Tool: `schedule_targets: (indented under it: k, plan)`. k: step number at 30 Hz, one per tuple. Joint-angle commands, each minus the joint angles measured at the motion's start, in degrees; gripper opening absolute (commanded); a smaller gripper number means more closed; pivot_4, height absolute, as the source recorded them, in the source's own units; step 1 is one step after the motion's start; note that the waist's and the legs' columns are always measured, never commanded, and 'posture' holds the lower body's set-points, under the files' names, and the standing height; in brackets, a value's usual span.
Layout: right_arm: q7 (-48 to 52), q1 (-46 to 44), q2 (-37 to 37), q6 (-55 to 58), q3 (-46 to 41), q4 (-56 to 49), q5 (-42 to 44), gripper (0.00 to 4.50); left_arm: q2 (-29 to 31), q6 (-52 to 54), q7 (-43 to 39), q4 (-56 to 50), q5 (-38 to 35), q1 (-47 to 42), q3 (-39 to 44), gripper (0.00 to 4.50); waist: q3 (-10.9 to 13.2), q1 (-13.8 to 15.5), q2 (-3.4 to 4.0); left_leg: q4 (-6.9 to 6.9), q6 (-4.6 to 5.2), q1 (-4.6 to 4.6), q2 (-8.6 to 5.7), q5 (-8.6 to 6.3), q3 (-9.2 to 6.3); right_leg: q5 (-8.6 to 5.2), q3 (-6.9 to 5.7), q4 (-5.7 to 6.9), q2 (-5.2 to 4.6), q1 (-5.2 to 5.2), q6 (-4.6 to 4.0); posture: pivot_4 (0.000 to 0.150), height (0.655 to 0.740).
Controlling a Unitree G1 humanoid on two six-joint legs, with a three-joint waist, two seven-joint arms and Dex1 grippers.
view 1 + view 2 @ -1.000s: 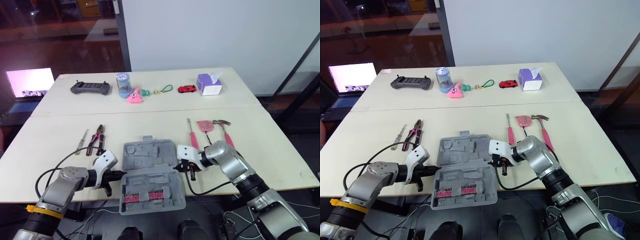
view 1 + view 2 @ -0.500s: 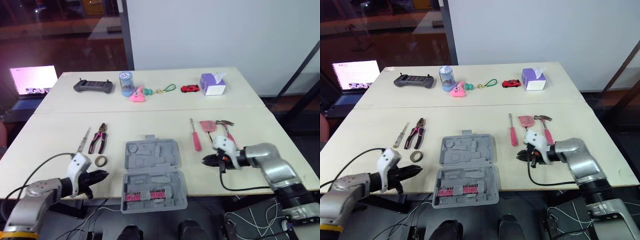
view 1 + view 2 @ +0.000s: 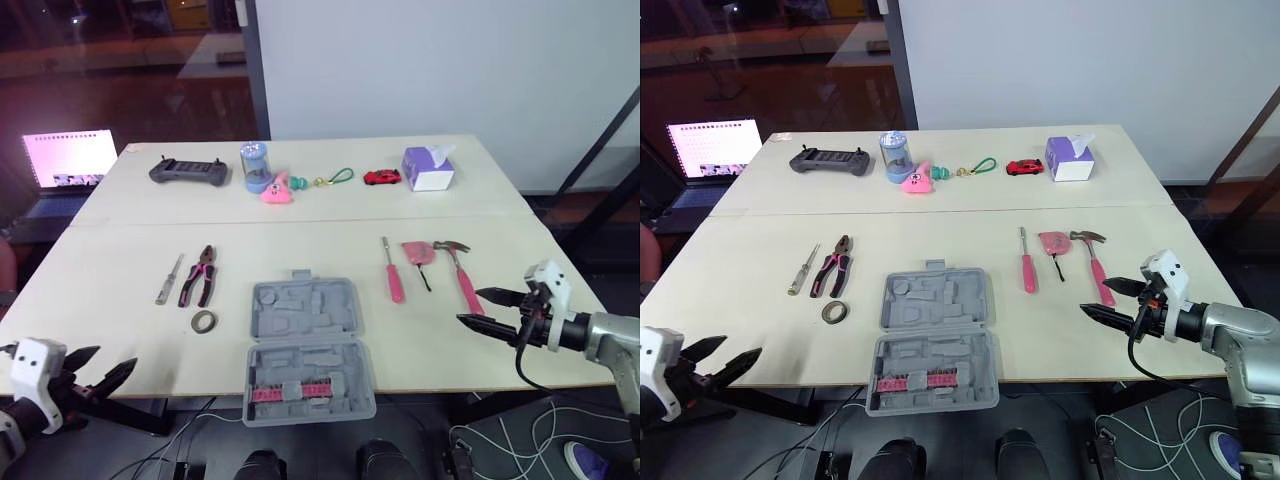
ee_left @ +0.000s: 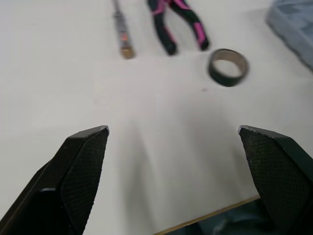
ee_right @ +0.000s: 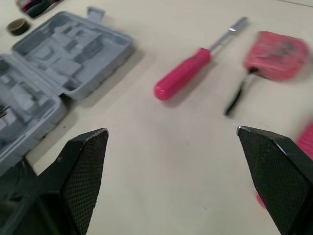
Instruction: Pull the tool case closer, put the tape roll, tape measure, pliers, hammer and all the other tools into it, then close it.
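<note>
The cream table [image 3: 300, 225] carries everything. The grey moulded plastic tool case [image 3: 305, 345] lies open at its front edge, and its near half, with a row of pink bits, seems to overhang that edge. I judge the pulling done and the loading about to start.

To load well, set each tool down lightly into the half that rests fully on the table, since weight on the overhang could tip the case. Take the pink-handled hammer [image 3: 460, 275] by its handle's middle, and likewise the black-and-pink pliers [image 3: 200, 277]. Then take the pink-handled screwdriver [image 3: 390, 275], the pink tape measure [image 3: 416, 252] with its black strap, the thin metal screwdriver [image 3: 168, 279] and the small dark tape roll [image 3: 203, 321].

The right gripper [image 3: 470, 306] hovers low at the table's right front corner, fingers spread wide, aimed inward and nearest the hammer. The left gripper [image 3: 105, 360] hovers low over the left front corner, fingers also spread, pointing toward the tape roll.
</note>
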Motion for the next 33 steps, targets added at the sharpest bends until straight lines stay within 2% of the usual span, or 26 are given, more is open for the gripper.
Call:
schedule_targets:
  k: [1,11,14,19,25,29,33]
  plan:
    - [-0.74,-1.22,-1.04,1.42,-1.14,-2.85,2.66,4.46,0.22,-1.66,0.09,-0.40,-1.44,-0.75,1.61,4.45,0.00,0.01,0.00,0.00,0.00,0.00,0.00,0.00,0.00,0.00,0.00,0.00,0.00,0.00,0.00,0.150,0.7400]
    - [-0.38,-9.49,-1.43,6.96,4.62,-10.85,6.74,4.46,-2.39,-1.67,3.22,-8.36,-2.01,2.92,1.87,4.45,0.10,-0.05,-0.05,-0.02,0.00,-0.02,0.03,0.00,0.01,0.00,0.01,-0.01,0.01,-0.03,0.00,0.150,0.7400]
    - [2.19,-15.05,-1.20,10.82,9.70,-14.64,9.51,4.46,-4.84,-1.25,4.24,-13.16,-3.87,6.81,3.39,4.45,0.23,-0.25,-0.05,-0.01,0.00,-0.02,0.03,0.00,0.01,0.00,0.01,-0.02,0.00,-0.04,0.00,0.150,0.7400]
    - [6.23,-26.27,1.51,15.72,19.12,-16.18,12.32,4.46,-13.19,-2.51,10.05,-23.53,-3.99,15.45,3.99,4.45,0.41,-0.10,-0.14,-0.04,0.00,-0.04,0.06,-0.02,0.08,0.00,0.05,-0.08,0.00,-0.10,0.00,0.150,0.7400]
    - [8.42,-35.09,5.82,16.44,26.09,-13.71,11.80,4.46,-21.90,-2.16,18.25,-32.33,-2.74,19.60,0.91,4.45,0.56,1.34,-0.38,0.04,0.00,-0.14,0.05,-0.02,0.04,0.00,-0.01,-0.14,-0.03,-0.06,0.00,0.150,0.7400]
    - [8.57,-37.07,7.32,16.24,27.91,-13.61,11.40,4.46,-22.36,-1.15,21.50,-32.05,0.38,18.25,-2.30,4.45,0.56,1.78,-0.38,0.05,0.00,-0.18,0.04,-0.03,0.03,0.00,-0.05,-0.18,-0.01,-0.08,-0.01,0.150,0.7400]
    - [6.54,-36.90,7.43,15.82,29.19,-14.06,9.66,4.46,-19.40,2.79,23.55,-32.10,1.17,13.14,-5.28,4.45,0.57,1.71,-0.39,0.05,0.00,-0.20,0.04,-0.02,0.03,0.01,-0.05,-0.17,-0.01,-0.10,-0.01,0.150,0.7400]
